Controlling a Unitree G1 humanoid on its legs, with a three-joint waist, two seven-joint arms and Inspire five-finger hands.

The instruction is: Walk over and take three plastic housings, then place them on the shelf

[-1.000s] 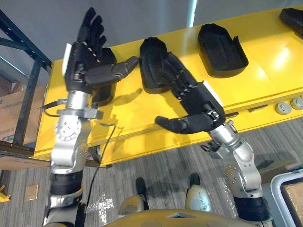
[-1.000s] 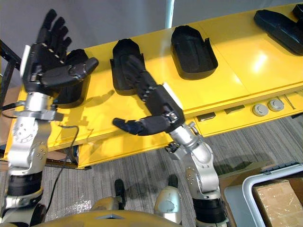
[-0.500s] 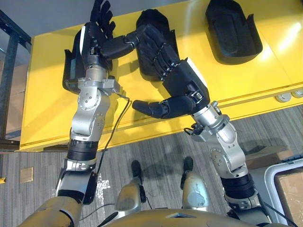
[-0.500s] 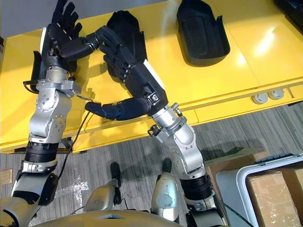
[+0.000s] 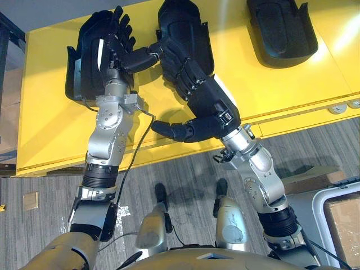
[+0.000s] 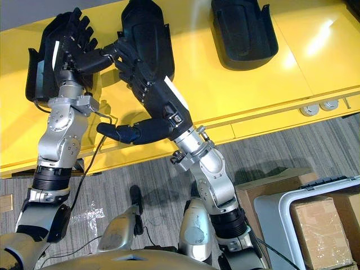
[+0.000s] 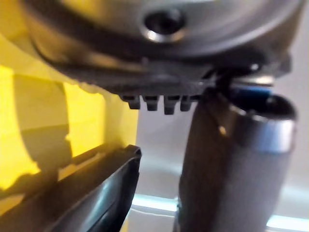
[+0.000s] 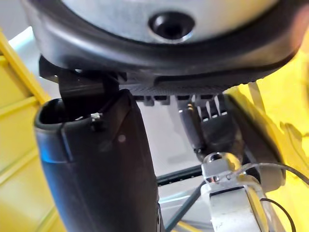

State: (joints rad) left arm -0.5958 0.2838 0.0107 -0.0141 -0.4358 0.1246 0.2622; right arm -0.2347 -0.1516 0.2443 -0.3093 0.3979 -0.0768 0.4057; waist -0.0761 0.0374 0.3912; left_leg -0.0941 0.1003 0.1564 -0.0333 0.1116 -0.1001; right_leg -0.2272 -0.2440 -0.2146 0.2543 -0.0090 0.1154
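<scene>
Three black plastic housings lie in a row on the yellow table: a left housing, a middle housing and a right housing. My left hand is raised over the left housing's right side, open, with its fingers straight and its thumb pointing toward the middle housing. My right hand reaches in from the lower right, open. Its fingers are above the near end of the middle housing and its thumb sticks out sideways over the table's front edge. Neither hand holds anything.
Round silver knobs sit along the table's front edge at the right. A white bin with cardboard boxes stands on the floor at the lower right, beside another box. A dark rack post is at the far left.
The camera has moved closer and looks more steeply down. Both hands have gone forward: the left is now over the left housing and the right hand's fingers reach over the middle housing.
</scene>
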